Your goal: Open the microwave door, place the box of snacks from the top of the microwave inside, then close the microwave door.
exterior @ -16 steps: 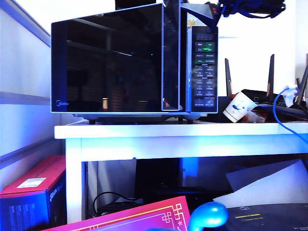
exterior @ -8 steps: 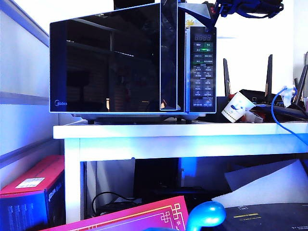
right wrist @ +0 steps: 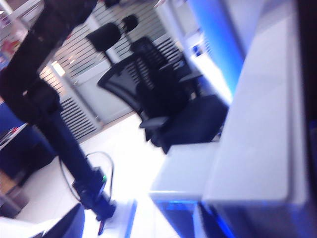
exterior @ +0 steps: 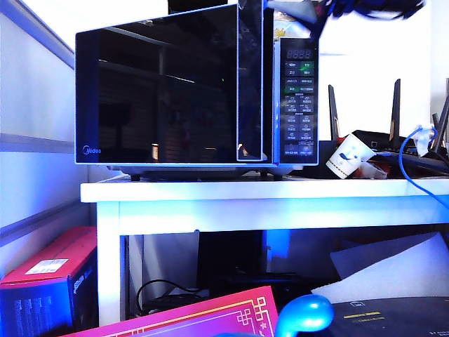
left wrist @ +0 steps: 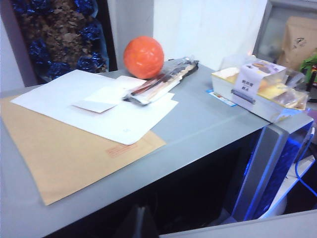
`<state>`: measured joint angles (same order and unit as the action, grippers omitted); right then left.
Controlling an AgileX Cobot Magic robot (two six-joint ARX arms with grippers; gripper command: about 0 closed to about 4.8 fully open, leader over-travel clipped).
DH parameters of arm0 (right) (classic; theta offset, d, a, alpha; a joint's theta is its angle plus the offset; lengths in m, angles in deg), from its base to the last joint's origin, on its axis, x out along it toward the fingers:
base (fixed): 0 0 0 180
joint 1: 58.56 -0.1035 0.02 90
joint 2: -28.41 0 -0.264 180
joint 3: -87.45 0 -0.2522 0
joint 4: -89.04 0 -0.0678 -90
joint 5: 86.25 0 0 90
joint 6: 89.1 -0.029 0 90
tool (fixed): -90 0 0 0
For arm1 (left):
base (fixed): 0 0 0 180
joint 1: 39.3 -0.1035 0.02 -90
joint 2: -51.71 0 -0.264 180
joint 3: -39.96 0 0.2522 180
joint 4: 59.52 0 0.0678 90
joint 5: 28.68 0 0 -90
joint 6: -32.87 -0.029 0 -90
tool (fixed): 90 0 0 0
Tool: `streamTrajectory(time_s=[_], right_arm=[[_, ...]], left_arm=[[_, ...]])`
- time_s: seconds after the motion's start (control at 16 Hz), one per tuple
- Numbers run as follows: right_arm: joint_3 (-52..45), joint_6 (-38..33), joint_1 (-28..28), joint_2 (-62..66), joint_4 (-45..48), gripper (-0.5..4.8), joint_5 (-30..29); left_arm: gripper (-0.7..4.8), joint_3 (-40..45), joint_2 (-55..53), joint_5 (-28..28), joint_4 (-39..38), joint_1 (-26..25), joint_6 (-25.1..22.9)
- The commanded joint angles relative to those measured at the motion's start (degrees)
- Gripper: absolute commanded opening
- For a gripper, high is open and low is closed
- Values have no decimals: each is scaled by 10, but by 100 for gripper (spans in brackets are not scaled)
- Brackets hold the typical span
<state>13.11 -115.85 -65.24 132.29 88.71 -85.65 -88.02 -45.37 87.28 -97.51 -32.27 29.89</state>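
Observation:
The black microwave (exterior: pixel 196 91) stands on a white table (exterior: pixel 266 193). Its glossy microwave door (exterior: pixel 161 91) faces me, with the tall handle strip (exterior: pixel 249 84) beside the button panel (exterior: pixel 299 102). In the left wrist view the box of snacks (left wrist: pixel 257 87), pale yellow under clear wrap, rests on the microwave's grey top (left wrist: pixel 198 129), above the panel end. My left gripper (left wrist: pixel 141 220) is held up high, fingers together, away from the box. My right gripper (exterior: pixel 302 10) is a blur over the top right corner. In its own view the right gripper (right wrist: pixel 143 225) shows its fingers apart, holding nothing.
On the microwave top lie white papers (left wrist: pixel 109 109), a tan envelope (left wrist: pixel 64 148), an orange ball (left wrist: pixel 143 57) and a wrapped packet (left wrist: pixel 161 82); a carton of blue-wrapped items (left wrist: pixel 59 34) stands behind. Beside the microwave are a tipped paper cup (exterior: pixel 349 156), router antennas (exterior: pixel 396 105) and a blue cable (exterior: pixel 414 161).
The right arm above the microwave's top right corner has shifted slightly and is now smeared by motion. The door and the left arm look the same.

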Motion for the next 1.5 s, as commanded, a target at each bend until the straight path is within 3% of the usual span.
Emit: streamTrajectory(time_s=[0.06, 0.31, 0.56, 0.69, 0.81, 0.94, 1.31, 1.5], right_arm=[[5, -2, 11, -14, 20, 281, 3], [5, -3, 18, -14, 50, 274, 10], [5, 31, 24, -14, 96, 274, 124], [5, 51, 26, -14, 87, 274, 146], [5, 90, 37, -13, 54, 274, 154], [4, 181, 61, -12, -11, 301, 211], [4, 194, 61, 52, -11, 309, 186], [5, 187, 50, 53, -12, 309, 164]], left_arm=[[-6, -3, 1, 3, 6, 0, 0], [-6, -3, 1, 4, 5, 0, 0], [-6, -3, 1, 4, 5, 0, 0], [-6, -3, 1, 4, 6, 0, 0], [-6, -3, 1, 4, 6, 0, 0], [-6, -3, 1, 4, 5, 0, 0], [-6, -3, 1, 4, -3, 0, 0], [-6, -2, -7, -3, 29, 6, 0]])
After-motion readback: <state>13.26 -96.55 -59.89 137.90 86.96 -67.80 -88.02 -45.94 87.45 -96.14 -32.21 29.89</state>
